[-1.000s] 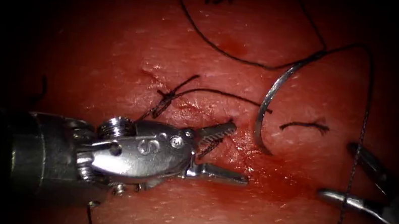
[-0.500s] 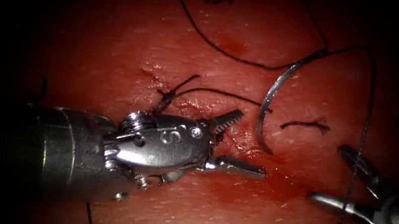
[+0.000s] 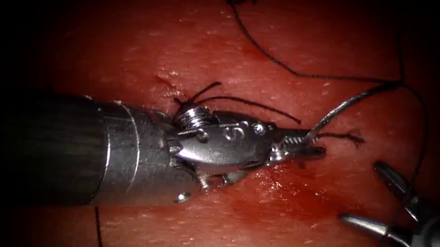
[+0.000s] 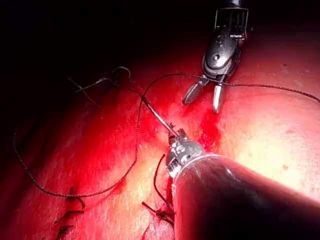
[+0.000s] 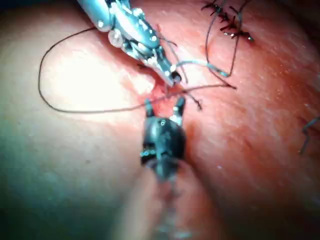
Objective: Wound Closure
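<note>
Left tool: the left arm's tool (image 3: pixel 307 145) reached in from the left, low over the tissue (image 3: pixel 274 231), its jaws pressed together on the needle (image 3: pixel 345 105) near the pointed end of the curve.
Change: a second before, these jaws were spread over the cut and the needle lay free on the tissue; the tool had since moved right and closed on it.
Needle: lifted clear of the tissue, on the right of the cut (image 3: pixel 279 187), its body arching up and to the far right from the jaws to where the thread (image 3: pixel 293 71) joins it.
Right tool: the right arm's tool (image 3: pixel 376 196) sat at the near right, well apart from the needle, its jaws spread and holding nothing; the thread passed close by them.
Thread: from the needle's tail one strand ran far and left across the tissue, another dropped down the right side past the right tool.
Knot: a tied stitch (image 3: pixel 192 100) with loose tails lay just far of the left tool's wrist.
Cut end: a short scrap of thread (image 3: pixel 344 137) lay just right of the left jaws.
Fluid: red fluid (image 3: pixel 300 198) pooled just near of the left tool's jaws.
</note>
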